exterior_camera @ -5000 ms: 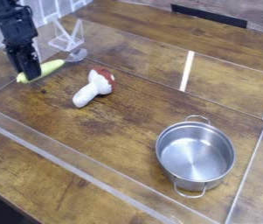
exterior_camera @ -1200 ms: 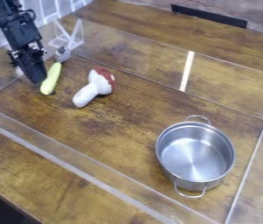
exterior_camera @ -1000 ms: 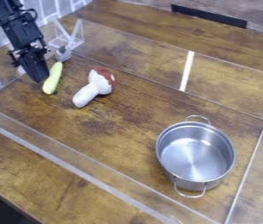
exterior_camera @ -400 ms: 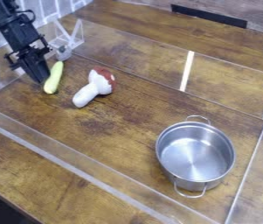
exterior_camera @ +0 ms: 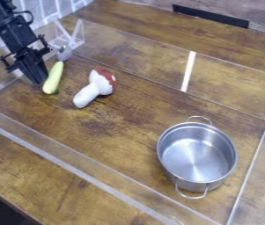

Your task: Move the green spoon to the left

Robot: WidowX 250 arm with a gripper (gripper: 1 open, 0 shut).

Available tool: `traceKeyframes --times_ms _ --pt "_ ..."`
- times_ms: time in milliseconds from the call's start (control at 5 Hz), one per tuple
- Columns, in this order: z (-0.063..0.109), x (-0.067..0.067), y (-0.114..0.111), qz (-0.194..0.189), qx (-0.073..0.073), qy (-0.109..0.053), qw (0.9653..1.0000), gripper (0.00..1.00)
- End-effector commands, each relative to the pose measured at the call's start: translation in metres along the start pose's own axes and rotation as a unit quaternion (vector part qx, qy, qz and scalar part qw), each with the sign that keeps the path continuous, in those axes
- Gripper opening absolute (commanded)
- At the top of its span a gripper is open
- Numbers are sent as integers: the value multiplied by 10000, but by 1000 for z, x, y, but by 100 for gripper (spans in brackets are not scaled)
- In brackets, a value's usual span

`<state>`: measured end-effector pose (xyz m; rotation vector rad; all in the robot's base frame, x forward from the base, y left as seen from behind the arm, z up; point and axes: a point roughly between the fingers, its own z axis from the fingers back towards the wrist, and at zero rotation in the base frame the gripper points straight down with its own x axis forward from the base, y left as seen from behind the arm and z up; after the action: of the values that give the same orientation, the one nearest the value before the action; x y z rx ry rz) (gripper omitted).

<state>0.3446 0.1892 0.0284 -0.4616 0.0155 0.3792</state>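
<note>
The green spoon (exterior_camera: pixel 54 76) lies on the wooden table at the far left, a small yellow-green pod shape pointing toward the front. My black gripper (exterior_camera: pixel 36 74) stands just left of it, fingers together, tips low by the table and right against the spoon's left side. Nothing is held between the fingers.
A white mushroom toy with a red cap (exterior_camera: pixel 93 87) lies right of the spoon. A round steel pot (exterior_camera: pixel 197 154) sits at the front right. Clear plastic walls (exterior_camera: pixel 188 70) ring the work area, and a clear wire stand (exterior_camera: pixel 66 40) is behind the gripper.
The gripper has drifted slightly left and away from the spoon. The spoon has stayed where it lies since about a second ago.
</note>
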Motion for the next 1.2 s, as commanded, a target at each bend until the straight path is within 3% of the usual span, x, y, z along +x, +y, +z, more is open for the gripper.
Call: traceKeyframes --times_ms 0,400,600,800,1000 --pt "23 -8 7 237 114 -122 9996 0" --pt "38 -2 -2 129 150 129 9997 0" --pt "42 -3 -9 120 143 152 9997 100" --pt "48 -3 -16 112 143 174 9997 100" --pt "62 -12 -24 49 103 154 9998 100"
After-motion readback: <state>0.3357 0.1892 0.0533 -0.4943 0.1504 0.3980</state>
